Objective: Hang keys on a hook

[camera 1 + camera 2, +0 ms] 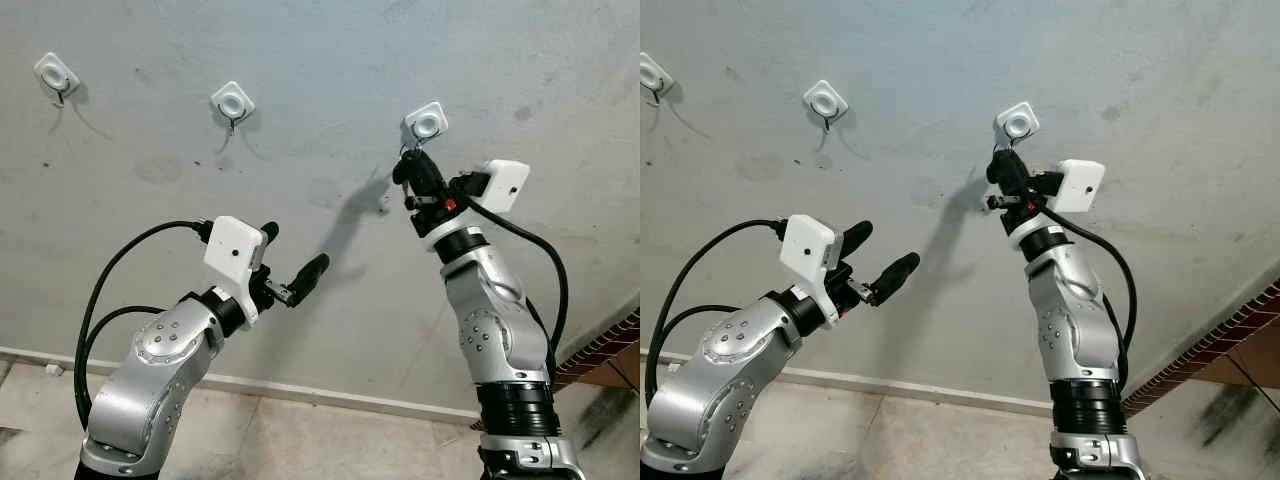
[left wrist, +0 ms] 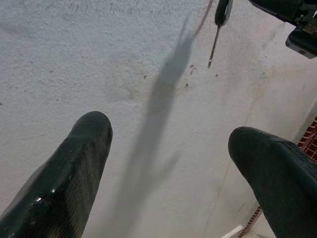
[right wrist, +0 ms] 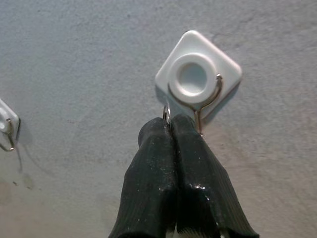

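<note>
Three white square hooks are stuck on the grey wall. My right gripper [image 1: 405, 163] is raised to the rightmost hook [image 1: 425, 122], its fingertips just under the hook's wire loop [image 3: 198, 106]. It is shut on a thin metal key ring [image 3: 167, 113] that peeks out between the fingertips, close beside the wire; whether the two touch cannot be told. A key [image 2: 214, 42] with a black head hangs below that gripper, blade down. My left gripper [image 1: 295, 248] is held open lower down and to the left, away from the wall, with nothing in it.
Two bare hooks sit further left on the wall, one in the middle [image 1: 232, 102] and one at the far left [image 1: 57, 75]. A white baseboard [image 1: 300, 392] meets a tiled floor below. A brick edge [image 1: 600, 355] juts in at the lower right.
</note>
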`<state>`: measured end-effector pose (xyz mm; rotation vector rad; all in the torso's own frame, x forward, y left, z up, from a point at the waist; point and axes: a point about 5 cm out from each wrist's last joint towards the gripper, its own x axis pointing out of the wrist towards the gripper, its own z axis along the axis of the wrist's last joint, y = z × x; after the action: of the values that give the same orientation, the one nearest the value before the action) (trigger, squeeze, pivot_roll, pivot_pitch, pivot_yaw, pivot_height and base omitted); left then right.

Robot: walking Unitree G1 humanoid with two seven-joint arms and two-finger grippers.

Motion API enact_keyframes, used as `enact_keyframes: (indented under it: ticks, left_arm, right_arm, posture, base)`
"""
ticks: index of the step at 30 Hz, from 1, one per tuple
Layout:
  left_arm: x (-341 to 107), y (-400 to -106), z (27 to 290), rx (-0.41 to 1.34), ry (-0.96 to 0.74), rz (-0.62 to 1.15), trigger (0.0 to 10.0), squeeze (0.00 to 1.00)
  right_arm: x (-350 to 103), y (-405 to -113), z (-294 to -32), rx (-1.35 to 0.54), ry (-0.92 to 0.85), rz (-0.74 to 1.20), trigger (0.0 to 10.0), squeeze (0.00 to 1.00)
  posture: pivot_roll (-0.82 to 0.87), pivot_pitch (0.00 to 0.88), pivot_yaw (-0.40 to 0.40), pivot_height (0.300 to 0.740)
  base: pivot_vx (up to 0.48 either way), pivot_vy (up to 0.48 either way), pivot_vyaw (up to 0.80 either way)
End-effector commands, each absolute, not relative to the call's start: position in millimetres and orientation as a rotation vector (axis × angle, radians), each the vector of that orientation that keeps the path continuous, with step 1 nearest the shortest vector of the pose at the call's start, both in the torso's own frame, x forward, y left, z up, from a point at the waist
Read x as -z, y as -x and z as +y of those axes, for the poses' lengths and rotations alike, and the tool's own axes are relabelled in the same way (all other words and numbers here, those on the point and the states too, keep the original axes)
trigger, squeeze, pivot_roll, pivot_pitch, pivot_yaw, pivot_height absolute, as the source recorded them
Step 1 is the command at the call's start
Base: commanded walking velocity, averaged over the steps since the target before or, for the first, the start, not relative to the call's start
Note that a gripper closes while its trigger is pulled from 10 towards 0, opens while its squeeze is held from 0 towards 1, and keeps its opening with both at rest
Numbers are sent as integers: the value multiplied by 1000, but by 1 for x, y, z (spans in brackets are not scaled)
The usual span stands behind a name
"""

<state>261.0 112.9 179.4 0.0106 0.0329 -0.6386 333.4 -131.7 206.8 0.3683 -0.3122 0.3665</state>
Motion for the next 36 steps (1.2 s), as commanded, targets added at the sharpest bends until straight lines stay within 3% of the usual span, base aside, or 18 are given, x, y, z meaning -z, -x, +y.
enact_keyframes:
  ticks: [1, 36]
  left_arm:
    - [-180, -260, 112, 647, -23, 30, 10000, 0]
    - [-178, -259, 111, 656, -27, 36, 10000, 0]
  right_arm:
    - [-209, -335, -140, -335, -360, -331, 10000, 0]
    - [-171, -339, -144, -252, -485, -199, 10000, 0]
  posture:
    - [196, 15, -59, 740]
    - [202, 11, -60, 740]
  base:
    - [0, 0, 0]
    - [0, 0, 0]
